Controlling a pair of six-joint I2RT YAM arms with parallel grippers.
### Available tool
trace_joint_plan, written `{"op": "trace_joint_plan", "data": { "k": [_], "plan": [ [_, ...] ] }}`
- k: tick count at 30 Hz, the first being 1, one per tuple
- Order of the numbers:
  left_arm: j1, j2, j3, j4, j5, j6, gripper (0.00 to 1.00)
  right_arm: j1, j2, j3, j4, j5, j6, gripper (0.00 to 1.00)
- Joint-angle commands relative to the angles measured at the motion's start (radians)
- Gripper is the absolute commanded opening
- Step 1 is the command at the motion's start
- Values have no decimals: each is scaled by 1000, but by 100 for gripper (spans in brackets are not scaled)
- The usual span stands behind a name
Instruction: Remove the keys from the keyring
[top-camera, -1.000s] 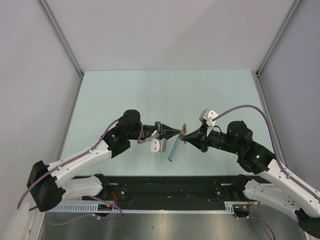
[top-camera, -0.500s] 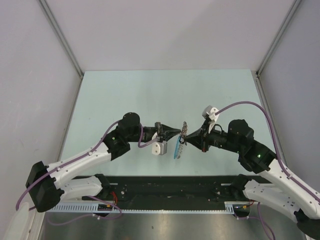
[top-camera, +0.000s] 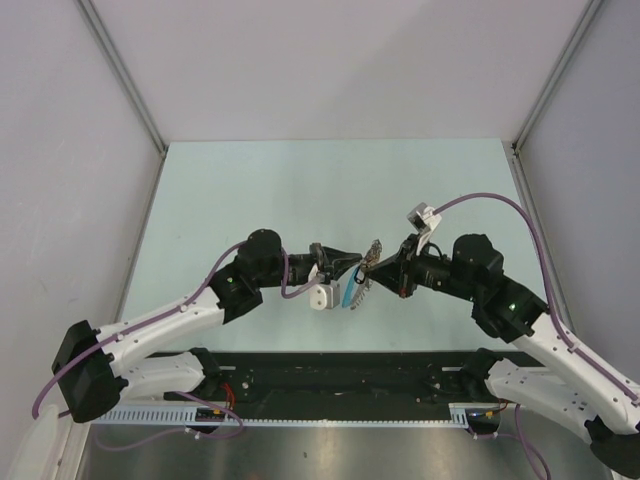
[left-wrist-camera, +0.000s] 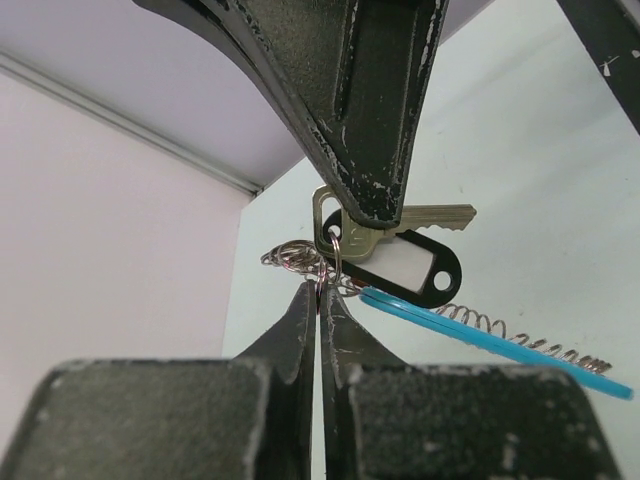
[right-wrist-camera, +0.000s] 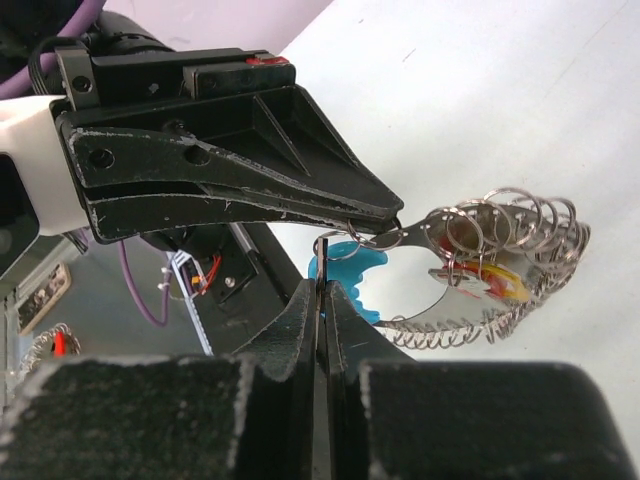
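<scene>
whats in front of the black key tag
A silvery key, its blade sticking out right. Its head is partly hidden by the right end effector.

Between left gripper (top-camera: 357, 266) and right gripper (top-camera: 374, 268): no passage; tips almost touching, with keys (top-camera: 373, 250), keyring (left-wrist-camera: 331, 262) and blue strap (top-camera: 351, 293) bunched there. Beyond both tips: open table (top-camera: 320, 185). Under the tips: coiled wire (left-wrist-camera: 500, 335) dangling. Behind each gripper: arm (top-camera: 180, 315) and purple cable (top-camera: 480, 213).

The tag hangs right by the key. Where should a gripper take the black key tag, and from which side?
Pinch the black key tag across its flat faces at its rounded free end, coming from the side away from the keyring. Its ring end is crowded by the key.
</scene>
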Motion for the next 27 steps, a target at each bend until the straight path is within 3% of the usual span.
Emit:
{"op": "trace_joint_plan", "data": {
  "k": [1, 6, 10, 18, 21, 27],
  "plan": [
    [13, 11, -1, 39, -137, 6, 0, -1, -48, 57, 94, -102, 78, 0],
    [13, 9, -1, 46, -163, -26, 0, -8, -56, 57, 87, -73, 185, 0],
    [13, 16, 13, 55, -204, -71, 0, -10, -59, 43, 54, 71, 341, 0],
    [9, 42, 41, 38, -241, -103, 0, -2, -62, 0, 145, 57, 450, 0],
    [9, 49, 47, 15, -246, -92, 0, -2, -66, 0, 139, 43, 379, 0],
    [9, 52, 47, -3, -231, -84, 0, -2, -120, 2, 51, 59, 9, 0]
  ]
}}
